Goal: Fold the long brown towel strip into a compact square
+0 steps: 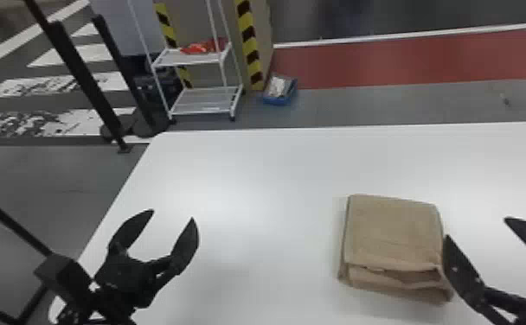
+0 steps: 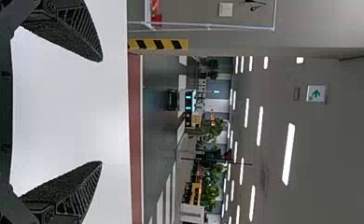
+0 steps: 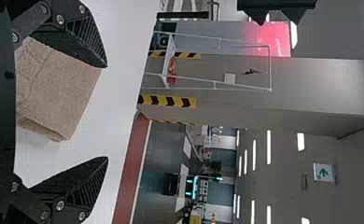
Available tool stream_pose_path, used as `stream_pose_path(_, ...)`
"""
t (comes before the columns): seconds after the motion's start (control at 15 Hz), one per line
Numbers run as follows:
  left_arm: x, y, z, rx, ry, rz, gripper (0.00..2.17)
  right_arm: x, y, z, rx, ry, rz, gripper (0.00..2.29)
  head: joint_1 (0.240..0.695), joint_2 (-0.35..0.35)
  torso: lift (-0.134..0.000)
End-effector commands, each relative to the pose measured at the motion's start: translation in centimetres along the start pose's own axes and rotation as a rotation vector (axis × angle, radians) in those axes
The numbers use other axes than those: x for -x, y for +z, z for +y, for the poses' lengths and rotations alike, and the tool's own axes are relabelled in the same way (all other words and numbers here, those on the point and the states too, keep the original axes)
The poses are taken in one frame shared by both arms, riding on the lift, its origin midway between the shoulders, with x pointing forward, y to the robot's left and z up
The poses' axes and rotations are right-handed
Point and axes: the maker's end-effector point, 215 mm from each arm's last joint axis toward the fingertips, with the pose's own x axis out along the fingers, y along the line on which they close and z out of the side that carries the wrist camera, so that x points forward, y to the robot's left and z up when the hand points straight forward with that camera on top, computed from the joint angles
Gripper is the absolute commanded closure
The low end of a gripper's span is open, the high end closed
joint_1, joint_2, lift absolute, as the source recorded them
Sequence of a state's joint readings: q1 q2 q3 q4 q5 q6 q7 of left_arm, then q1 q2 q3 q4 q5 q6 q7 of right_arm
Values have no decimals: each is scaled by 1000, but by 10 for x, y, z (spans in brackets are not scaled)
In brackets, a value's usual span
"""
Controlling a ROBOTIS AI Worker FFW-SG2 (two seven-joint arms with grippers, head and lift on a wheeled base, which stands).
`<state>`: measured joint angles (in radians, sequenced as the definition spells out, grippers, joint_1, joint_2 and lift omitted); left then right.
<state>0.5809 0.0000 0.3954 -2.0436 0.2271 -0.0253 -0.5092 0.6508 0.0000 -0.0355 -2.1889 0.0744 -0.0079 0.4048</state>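
The brown towel point(image 1: 392, 233) lies on the white table as a thick folded square, its layered edges showing on the side toward the robot. My right gripper point(image 1: 476, 227) is open at the towel's right edge, its left finger overlapping that edge in the head view; whether they touch I cannot tell. In the right wrist view the towel point(image 3: 59, 88) shows behind the fingers of the right gripper point(image 3: 106, 112), with nothing held. Well left of the towel, my left gripper point(image 1: 173, 214) stands open over the table; the left wrist view shows the same gripper point(image 2: 101, 112) with nothing between its fingers.
The white table point(image 1: 253, 173) has its left edge beneath the left arm. Past its far edge stand a white wire cart point(image 1: 206, 101) and a blue box point(image 1: 279, 91) on the floor. Black posts point(image 1: 84, 82) rise at the back left.
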Motion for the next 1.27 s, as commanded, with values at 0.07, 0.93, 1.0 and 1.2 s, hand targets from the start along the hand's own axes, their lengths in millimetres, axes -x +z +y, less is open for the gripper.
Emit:
stream_pose_path(0.07, 0, 1, -2, 4, -3, -3, 100, 2, -3, 1, -1, 0, 7, 201, 695, 247, -124)
stream_pose_path(0.93, 0, 5, -4, 7, -9, -10, 100, 1, -7, 3, 5, 5, 18, 198, 695, 246, -124)
stream_pose_path(1.0, 0, 5, -4, 7, -7, -10, 100, 2, -7, 3, 5, 5, 19, 198, 695, 246, -124)
stream_pose_path(1.2, 0, 2, -3, 12, -6, 1, 100, 2, -7, 4, 5, 7, 19, 198, 695, 246, -124)
